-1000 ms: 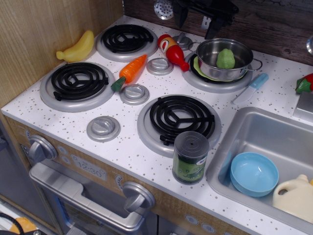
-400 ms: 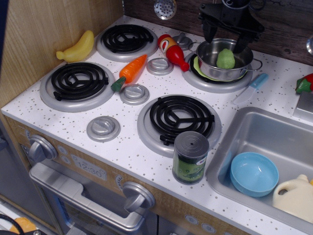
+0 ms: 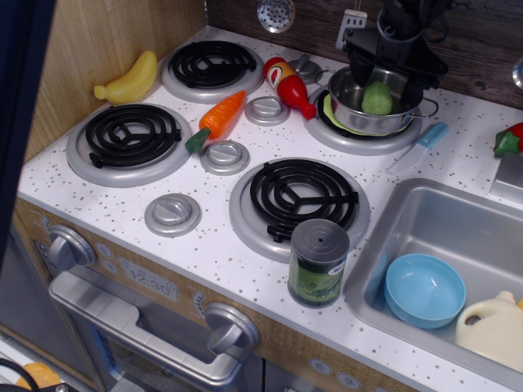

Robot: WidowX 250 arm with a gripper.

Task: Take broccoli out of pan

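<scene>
The broccoli (image 3: 377,99), a light-green rounded lump, lies inside the pan (image 3: 346,108), a shiny steel pot on the back right burner. My black gripper (image 3: 386,83) comes down from the top of the view and is open. One finger (image 3: 357,75) is at the left of the broccoli and the other (image 3: 417,88) at its right, both down at the pan's rim. I cannot tell whether the fingers touch the broccoli. The broccoli rests on the pan's bottom.
A red bottle (image 3: 288,83) lies just left of the pan and a carrot (image 3: 216,121) beyond it. A blue-handled knife (image 3: 421,145) lies to the pan's right. The sink (image 3: 454,214) holds a blue bowl (image 3: 424,290) and a white jug (image 3: 494,327). A grey can (image 3: 319,263) stands in front.
My gripper has come down from above the back wall to the pan and now straddles the broccoli. The broccoli and pan have not moved.
</scene>
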